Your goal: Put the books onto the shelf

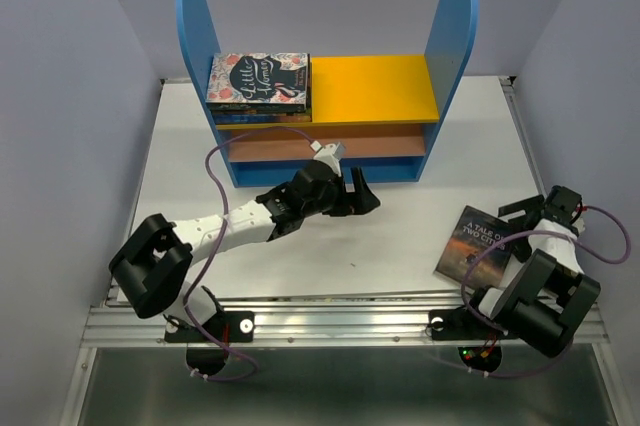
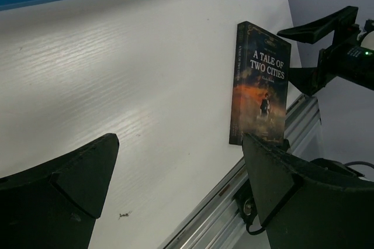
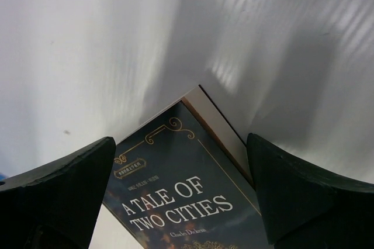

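Dark paperback A Tale of Two Cities (image 1: 472, 241), orange glow on its cover, lies flat near the bench's (image 1: 400, 251) front right corner, under the released right jaws. Little Women (image 1: 258, 81) tops a stack on the blue shelf's (image 1: 385, 86) yellow board; left jaws released, empty

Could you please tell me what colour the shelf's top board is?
The top board is yellow, clearest in the top external view.
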Controlling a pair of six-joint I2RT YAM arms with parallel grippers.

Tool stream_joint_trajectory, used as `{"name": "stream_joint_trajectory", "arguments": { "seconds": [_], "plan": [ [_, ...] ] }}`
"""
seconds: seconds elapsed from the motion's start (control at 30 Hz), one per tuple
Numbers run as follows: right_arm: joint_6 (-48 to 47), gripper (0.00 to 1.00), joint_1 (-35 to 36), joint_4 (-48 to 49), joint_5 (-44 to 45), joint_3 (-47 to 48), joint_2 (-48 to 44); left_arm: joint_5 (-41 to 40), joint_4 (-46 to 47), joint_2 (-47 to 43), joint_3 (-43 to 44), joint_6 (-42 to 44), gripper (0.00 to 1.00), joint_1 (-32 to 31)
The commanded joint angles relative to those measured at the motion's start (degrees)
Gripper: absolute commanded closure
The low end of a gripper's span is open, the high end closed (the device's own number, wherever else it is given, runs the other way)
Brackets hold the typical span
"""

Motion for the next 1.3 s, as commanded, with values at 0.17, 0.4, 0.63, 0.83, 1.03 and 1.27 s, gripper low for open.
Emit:
{"name": "stream_joint_trajectory", "arguments": {
  "seconds": [0.17, 0.4, 0.63, 0.83, 1.03, 1.27],
  "plan": [
    [-1.22, 0.02, 10.49, 1.37, -15.84, -6.56, -3.93, 8.1, 7.99, 3.93, -0.5, 4.87, 0.01, -1.5],
    [2.04, 0.02, 19.74, -2.5, -16.89, -8.84, -8.85, 11.18, 9.58, 10.18, 0.73, 6.37, 0.01, -5.99],
    [1.69, 0.02, 24.14, -4.17, -19.88, -11.92, -8.51, 16.8, 10.19, 22.03, 8.01, 3.66, 0.09, -10.2],
    [-0.06, 0.04, 24.75, -5.75, -24.7, -11.66, -8.68, 15.68, 8.7, 26.7, 13.73, 2.42, 0.29, -10.56],
    [-2.44, 0.11, 25.28, -9.71, -28.32, -8.33, -10.69, 12.68, 1.67, 31.19, 18.92, 3.38, 0.54, -10.83],
    [-4.45, 0.35, 27.73, -12.26, -34.12, -4.11, -12.1, 6.18, -5.62, 33.21, 23.84, 3.82, 0.66, -10.39]
  ]
}}
